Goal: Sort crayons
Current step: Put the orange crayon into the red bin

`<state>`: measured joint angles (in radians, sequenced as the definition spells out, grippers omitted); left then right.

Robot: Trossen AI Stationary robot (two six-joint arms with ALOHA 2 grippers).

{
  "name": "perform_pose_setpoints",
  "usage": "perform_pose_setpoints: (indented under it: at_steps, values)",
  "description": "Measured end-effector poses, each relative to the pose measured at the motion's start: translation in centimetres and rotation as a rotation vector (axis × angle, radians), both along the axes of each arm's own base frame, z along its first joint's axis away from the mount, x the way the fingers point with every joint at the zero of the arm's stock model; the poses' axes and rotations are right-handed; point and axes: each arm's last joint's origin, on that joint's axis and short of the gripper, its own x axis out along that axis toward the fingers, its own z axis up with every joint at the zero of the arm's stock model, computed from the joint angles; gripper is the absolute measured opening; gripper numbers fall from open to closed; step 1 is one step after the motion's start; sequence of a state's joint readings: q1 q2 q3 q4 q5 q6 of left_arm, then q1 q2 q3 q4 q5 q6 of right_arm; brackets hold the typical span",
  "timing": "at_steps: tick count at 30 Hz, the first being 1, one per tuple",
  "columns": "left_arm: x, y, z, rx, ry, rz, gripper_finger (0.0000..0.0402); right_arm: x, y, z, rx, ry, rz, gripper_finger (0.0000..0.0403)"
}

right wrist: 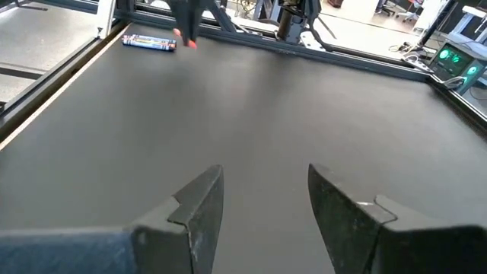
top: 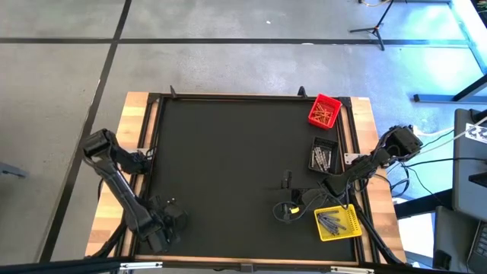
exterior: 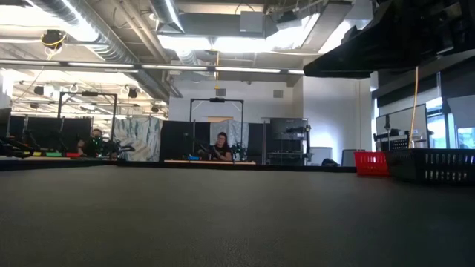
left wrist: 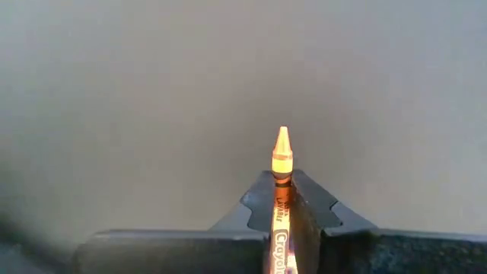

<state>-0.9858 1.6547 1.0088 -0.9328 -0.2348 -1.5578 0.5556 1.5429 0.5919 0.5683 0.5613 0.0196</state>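
My left gripper (left wrist: 281, 183) is near the table's near left corner (top: 171, 211) and is shut on an orange crayon (left wrist: 281, 156). It also shows far off in the right wrist view (right wrist: 186, 30). A blue crayon (right wrist: 148, 42) lies flat on the mat beside it. My right gripper (right wrist: 262, 205) is open and empty above the mat, at the near right (top: 289, 202). The red bin (top: 325, 111) holds orange crayons, the black bin (top: 323, 157) grey ones, and the yellow bin (top: 337, 221) several dark ones. My left gripper pinches the orange crayon's paper-wrapped body (left wrist: 280, 217) between its two fingers. The crayon lies along the fingers, and its pointed tip (left wrist: 282, 137) sticks out past the fingertips. Whether the tip touches the mat, I cannot tell.
The three bins stand in a row along the table's right edge; the red bin (exterior: 371, 163) and black bin (exterior: 434, 165) also show in the low view. A raised dark frame (top: 228, 97) runs around the mat. People sit in the room beyond the table.
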Motion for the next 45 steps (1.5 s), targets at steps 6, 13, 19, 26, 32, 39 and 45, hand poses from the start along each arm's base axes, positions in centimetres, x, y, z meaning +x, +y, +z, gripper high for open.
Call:
perform_pose_setpoints:
  at_steps: [6, 13, 19, 26, 32, 39, 45]
  values:
    - [1.2, -0.2, 3.3, 0.044, -0.297, -0.03, 0.0011, 0.0, 0.1, 0.1, 0.021, -0.003, 0.04, 0.0191]
    - [4.1, -0.9, 4.2, 0.14, -0.658, -0.134, 0.0009, 0.1, 0.3, 0.3, 0.055, -0.019, 0.058, 0.0229]
    - [7.1, -0.8, 2.9, 0.284, -0.864, -0.245, 0.0008, 0.5, -0.5, 0.3, 0.092, -0.017, 0.025, 0.0288]
    - [8.9, 1.6, 0.4, 0.374, -1.025, -0.279, 0.0008, 1.1, -0.6, -0.8, 0.091, -0.013, 0.008, 0.0298]
    - [9.6, 3.6, -0.9, 0.447, -1.124, -0.29, 0.0008, 2.1, -1.2, -1.7, 0.157, -0.042, -0.032, 0.0289]
    - [11.2, 4.4, -2.3, 0.501, -1.186, -0.318, 0.0008, 3.7, -1.8, -1.7, 0.285, -0.074, -0.065, 0.0285]
    - [11.7, 4.8, -2.7, 0.5, -1.229, -0.292, 0.0011, 6.2, -0.5, -2.4, 0.273, -0.109, 0.027, 0.0285]
